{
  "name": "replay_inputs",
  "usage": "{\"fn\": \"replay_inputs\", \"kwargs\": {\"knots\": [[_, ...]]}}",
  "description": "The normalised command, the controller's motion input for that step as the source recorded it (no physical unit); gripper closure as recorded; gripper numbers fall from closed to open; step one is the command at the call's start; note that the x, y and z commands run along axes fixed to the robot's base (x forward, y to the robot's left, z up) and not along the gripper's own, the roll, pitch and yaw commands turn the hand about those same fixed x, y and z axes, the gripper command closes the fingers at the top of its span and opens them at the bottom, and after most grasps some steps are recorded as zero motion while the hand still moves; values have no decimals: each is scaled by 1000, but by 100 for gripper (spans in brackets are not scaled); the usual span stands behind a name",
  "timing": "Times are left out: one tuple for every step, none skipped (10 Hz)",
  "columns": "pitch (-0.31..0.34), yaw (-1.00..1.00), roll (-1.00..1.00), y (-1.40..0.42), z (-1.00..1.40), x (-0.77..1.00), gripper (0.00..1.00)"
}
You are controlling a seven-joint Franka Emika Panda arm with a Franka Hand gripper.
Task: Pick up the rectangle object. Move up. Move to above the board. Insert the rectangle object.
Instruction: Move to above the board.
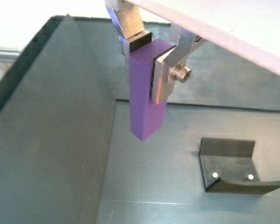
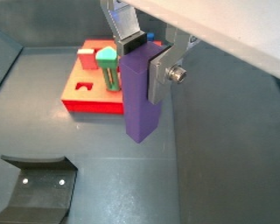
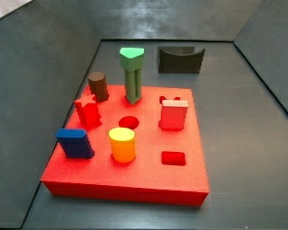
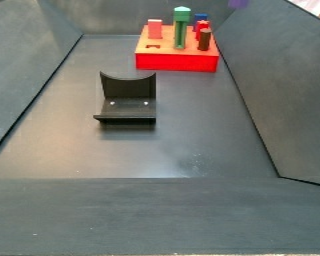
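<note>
The rectangle object is a long slim purple bar that hangs upright in the air, with my gripper shut on its upper part. Both wrist views show the silver fingers pressing two opposite faces of the bar. Its lower end is free, well above the grey floor. The board, a thick red slab with pegs and a green post, lies on the floor beyond the bar and off to one side. Both side views show the board, but not the gripper.
The dark fixture stands on the floor apart from the board. On the board are a blue block, a yellow cylinder, a brown peg and red pegs. Sloping grey walls enclose the floor.
</note>
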Motion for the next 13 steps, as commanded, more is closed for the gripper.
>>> {"fn": "replay_inputs", "kwargs": {"knots": [[84, 17, 47, -30, 633, -14, 100], [89, 16, 40, -23, 411, -1, 100], [85, 16, 34, -19, 248, 3, 100], [164, 1000, -16, -1000, 0, 493, 100], [163, 1000, -12, -1000, -32, 501, 100], [187, 1000, -16, -1000, -34, 538, 100], [199, 1000, -38, -1000, -27, 542, 100], [206, 1000, -25, -1000, -21, 534, 100], [214, 1000, -19, -1000, -17, 538, 100], [250, 1000, -27, -1000, -16, 562, 100], [292, 962, -6, -1000, -8, 575, 100], [256, 697, 10, -1000, 1, 599, 100], [209, 455, 22, -893, 3, 556, 100]]}}
